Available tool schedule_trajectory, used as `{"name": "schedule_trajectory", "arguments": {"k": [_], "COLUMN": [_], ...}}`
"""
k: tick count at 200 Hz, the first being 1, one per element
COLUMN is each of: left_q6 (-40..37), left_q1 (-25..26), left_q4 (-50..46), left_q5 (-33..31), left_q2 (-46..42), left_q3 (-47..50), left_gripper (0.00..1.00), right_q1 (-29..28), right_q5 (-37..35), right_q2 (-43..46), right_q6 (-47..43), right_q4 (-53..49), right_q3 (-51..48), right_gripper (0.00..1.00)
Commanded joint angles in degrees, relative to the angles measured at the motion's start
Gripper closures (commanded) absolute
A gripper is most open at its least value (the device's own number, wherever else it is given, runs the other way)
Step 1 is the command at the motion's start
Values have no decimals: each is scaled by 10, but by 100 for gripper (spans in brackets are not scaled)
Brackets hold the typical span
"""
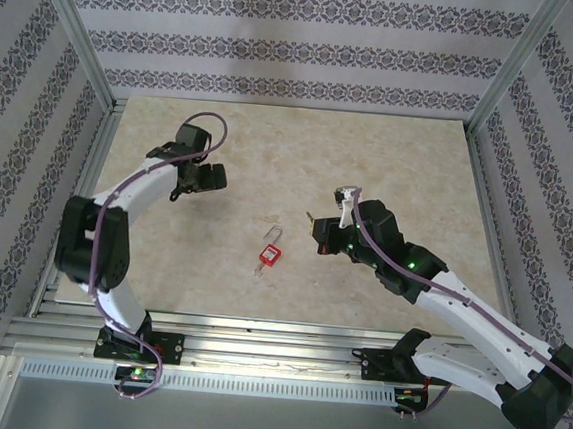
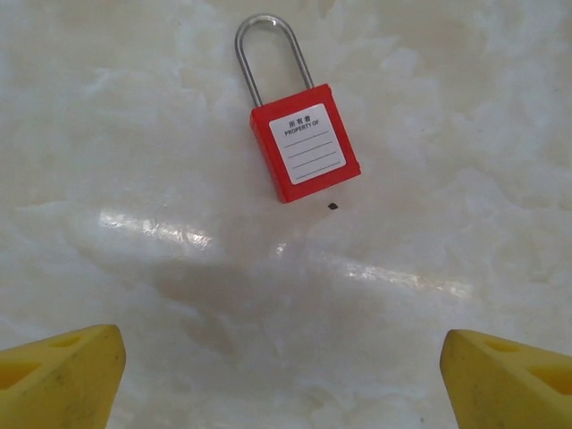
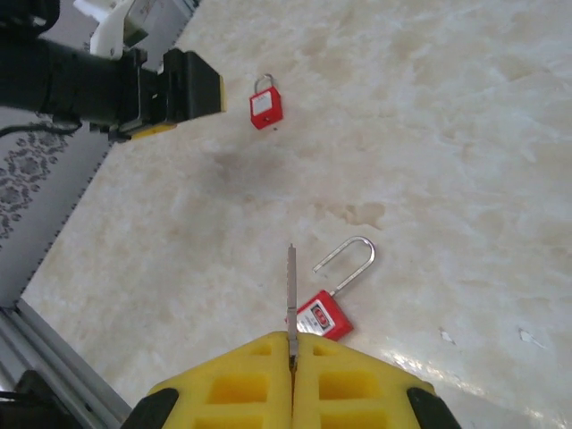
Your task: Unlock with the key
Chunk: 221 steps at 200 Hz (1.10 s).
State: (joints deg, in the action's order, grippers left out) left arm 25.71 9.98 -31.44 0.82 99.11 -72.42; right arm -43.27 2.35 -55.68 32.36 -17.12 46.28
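1. Between the clenched fingers of the right gripper [image 3: 291, 344]: key [image 3: 291, 286], blade out, touching no lock.
2. Just beyond, the near padlock [image 3: 323, 317] lies flat on the table [image 3: 447, 134]. Its shackle [image 3: 354, 273] looks sprung, so I judge it unlocked.
3. Left gripper [image 2: 281, 366] is released and empty. The far padlock [image 2: 304, 143] ahead looks latched, likely remaining.

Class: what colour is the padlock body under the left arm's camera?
Red padlock body with a white label; it shows best in the left wrist view.
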Motion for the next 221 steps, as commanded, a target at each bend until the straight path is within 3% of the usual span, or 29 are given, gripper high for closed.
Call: {"name": "schedule_trajectory", "arguments": {"k": [1,91,150,186,221], "left_q6": [-6,42,64,62,61], "left_q1": [-9,-44,-52,-51,-52], "left_q4": [-51,-99,-86,-85,-50], "left_q5": [8,46,78,82,113], "left_q2": [54,237,265,276,278], "left_q3": [-63,-217,-235,-239,-223], "left_gripper": [13,24,33,44,70], "right_q1": [-6,-8,-8,-8,-9], "right_q5": [-16,-9,-9,-6,1], "right_q2": [12,52,67,68,64], "right_q6": [-13,2,8,10,14], "right_q4": [-11,1,3,5,10], "right_q3": [-18,-73,-90,-91,-92], "right_gripper": [100,100,100,100,100]}}
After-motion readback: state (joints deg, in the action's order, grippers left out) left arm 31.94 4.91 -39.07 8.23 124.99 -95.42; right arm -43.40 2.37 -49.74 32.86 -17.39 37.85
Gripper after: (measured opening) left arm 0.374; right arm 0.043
